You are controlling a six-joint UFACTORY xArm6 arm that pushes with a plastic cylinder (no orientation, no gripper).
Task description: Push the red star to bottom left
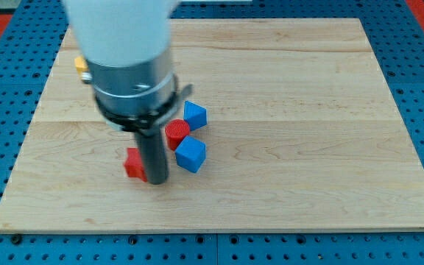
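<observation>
- At the lower middle-left of the desk (pixel 285 110), my tip (pixel 157 181) stands on the wood; it serves as the end effector, a plain dark rod with no jaws, so it neither spreads nor pinches anything.
- Just to the view's left of my tip, and apparently touching the rod, lies a red block (pixel 133 164); the rod hides its right part, so I cannot fully make out the shape, though this looks like the red star.
- Just to the view's right of my tip and slightly toward the view's top sits a red cylinder-like block (pixel 177 133), close beside the rod.
- Right of my tip, a little farther out, rests a blue cube (pixel 191 154), touching or nearly touching the red cylinder-like block from below.
- Farther toward the view's top and right of my tip is a second blue block (pixel 195 115), just above the red cylinder-like block; its exact shape is unclear.
- Above my tip, the grey and white arm body (pixel 127 66) fills the view's upper left and hides part of the desk.
- Well up and to the view's left of my tip, a yellow block (pixel 81 65) peeks out beside the arm body; its shape is hidden.
</observation>
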